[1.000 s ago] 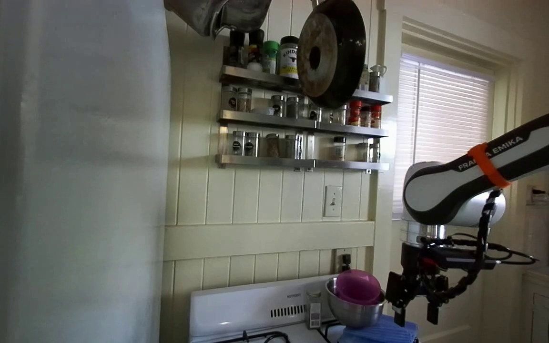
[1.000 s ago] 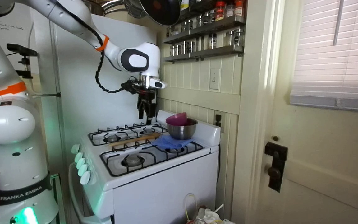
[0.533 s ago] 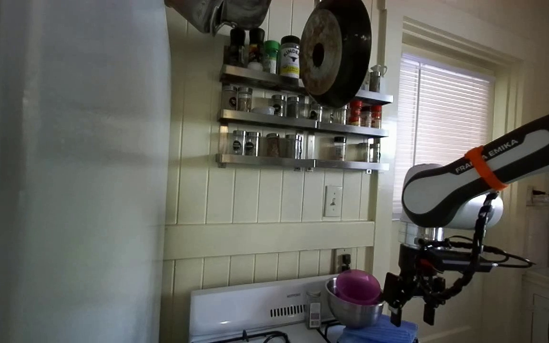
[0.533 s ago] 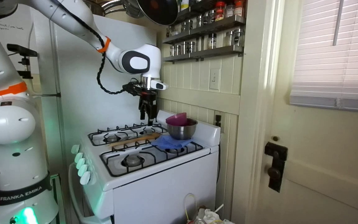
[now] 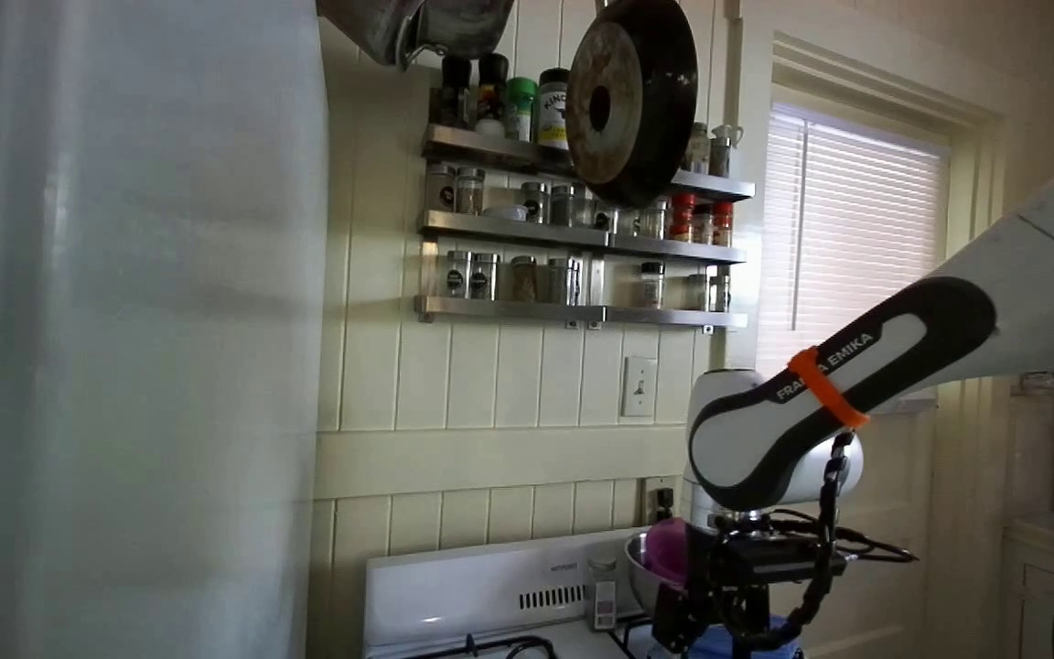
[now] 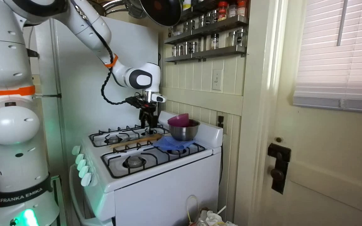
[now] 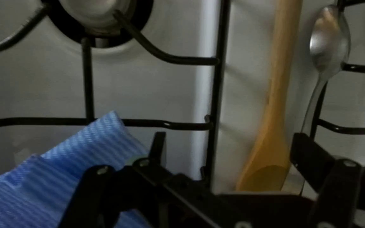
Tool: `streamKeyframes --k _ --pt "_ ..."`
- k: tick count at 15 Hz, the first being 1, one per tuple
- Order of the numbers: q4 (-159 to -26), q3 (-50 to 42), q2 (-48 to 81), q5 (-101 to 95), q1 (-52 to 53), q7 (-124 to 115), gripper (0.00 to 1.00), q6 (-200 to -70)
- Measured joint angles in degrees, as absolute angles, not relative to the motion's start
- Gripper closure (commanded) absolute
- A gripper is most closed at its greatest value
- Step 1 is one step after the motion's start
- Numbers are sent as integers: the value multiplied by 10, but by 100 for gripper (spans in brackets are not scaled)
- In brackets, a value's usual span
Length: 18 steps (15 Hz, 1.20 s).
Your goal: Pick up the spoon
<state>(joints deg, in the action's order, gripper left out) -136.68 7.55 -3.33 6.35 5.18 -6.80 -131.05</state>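
A wooden spoon (image 7: 279, 85) lies across the middle of the stove in the wrist view, its bowl end towards my gripper. It also shows in an exterior view (image 6: 135, 142). A metal spoon (image 7: 328, 44) lies to its right in the wrist view, its handle running down behind my right finger (image 7: 310, 158). My gripper (image 7: 230, 139) is open and empty, its fingers wide apart, with the wooden spoon's bowl end showing between them. In an exterior view my gripper (image 6: 147, 129) hangs above the back of the stove, pointing down. In another exterior view (image 5: 708, 641) the frame's bottom edge cuts its tips.
Black burner grates (image 7: 215, 95) flank the spoons. A blue cloth (image 6: 171, 143) lies under a steel bowl (image 6: 184, 133) holding a pink bowl (image 6: 178, 120), close beside my gripper. The stove's backguard (image 5: 472, 590) and a small shaker (image 5: 602, 595) stand behind. A pan (image 5: 628, 101) hangs above.
My arm has come down, and in an exterior view it has also moved left, now partly covering the bowls. The gripper stays open. The hanging pan sways slightly.
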Motion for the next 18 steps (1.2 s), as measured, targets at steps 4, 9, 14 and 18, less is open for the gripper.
streamKeyframes --k 4,9,14,18 --pt "-1321 87 27 50 68 -91 0 -1318" --pt "-1311 85 37 50 68 -91 0 -1318" --pt "-1275 89 79 43 84 -116 0 -1318" --pt "-1249 88 103 7 108 -238 0 -1318"
